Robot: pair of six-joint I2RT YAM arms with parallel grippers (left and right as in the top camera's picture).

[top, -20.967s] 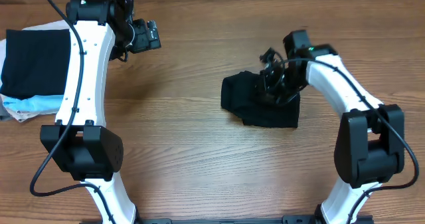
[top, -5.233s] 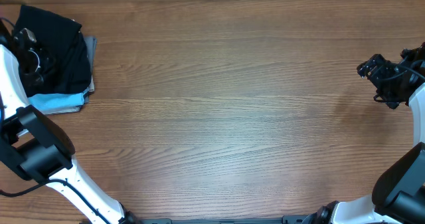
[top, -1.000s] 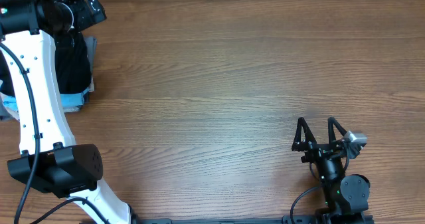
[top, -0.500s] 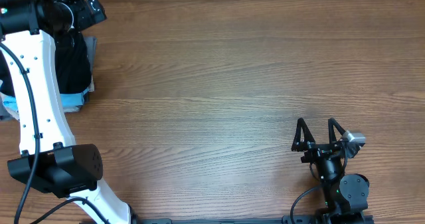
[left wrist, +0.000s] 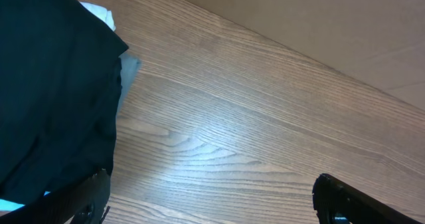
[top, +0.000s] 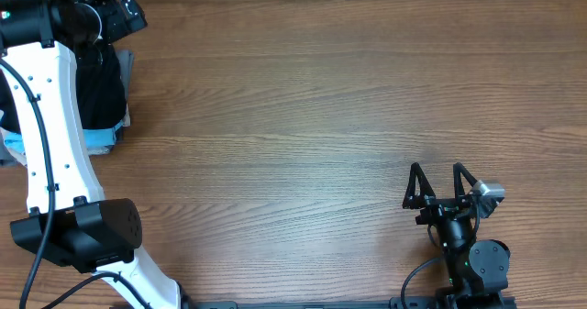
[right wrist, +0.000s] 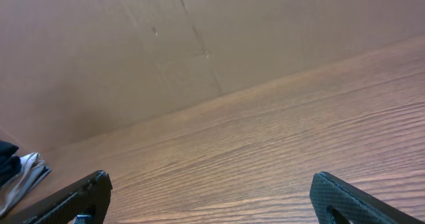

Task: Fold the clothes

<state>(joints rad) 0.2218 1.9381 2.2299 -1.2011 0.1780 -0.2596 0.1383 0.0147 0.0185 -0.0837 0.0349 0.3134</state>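
Observation:
The clothes (top: 99,87) are a folded black garment lying on top of a stack at the table's far left. In the left wrist view the black clothes (left wrist: 53,98) fill the left side. My left gripper (top: 124,6) hovers above the stack's far right corner, open, with bare wood between its fingers (left wrist: 335,201). My right gripper (top: 438,182) stands near the table's front right, open, its fingertips (right wrist: 342,197) wide apart over bare wood and holding nothing.
A pale blue folded garment (top: 99,137) lies under the black one, with a white edge (left wrist: 99,12) and a grey edge (left wrist: 129,66) showing. A brown cardboard wall (right wrist: 212,38) runs along the table's far side. The stack shows small at far left (right wrist: 16,169).
Since the earliest frame the black garment has gone from mid-table to the stack at the left, and the right arm has drawn back to the front. Nothing has moved in the last second.

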